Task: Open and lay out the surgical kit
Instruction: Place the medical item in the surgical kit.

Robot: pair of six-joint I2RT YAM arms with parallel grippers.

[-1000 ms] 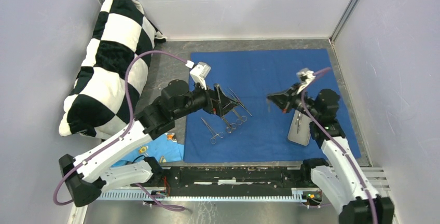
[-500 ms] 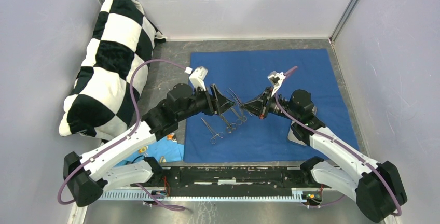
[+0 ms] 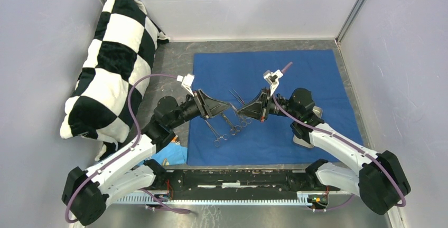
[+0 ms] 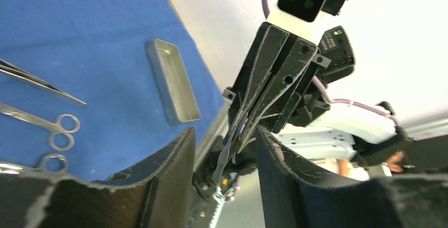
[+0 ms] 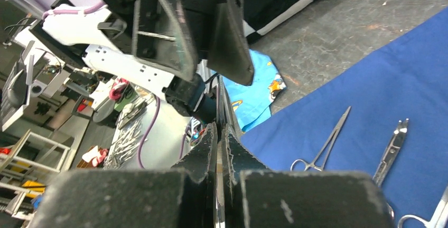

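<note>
Swinging in from the tray (image 4: 171,85), the right gripper (image 3: 240,113) now meets the left gripper (image 3: 226,110) above the middle of the cloth (image 3: 296,69), clamped tight on a thin instrument (image 4: 228,151). Left jaws, narrowed but not closed, straddle its tip, apparently for a handover. Its long axis runs side to side, tip pointing left.

On the flat-spread dark blue cloth (image 3: 311,69), scissor-like instruments (image 3: 231,125) and a steel tray (image 4: 173,88) are laid; one thin instrument (image 4: 226,154) is gripped aloft.
</note>
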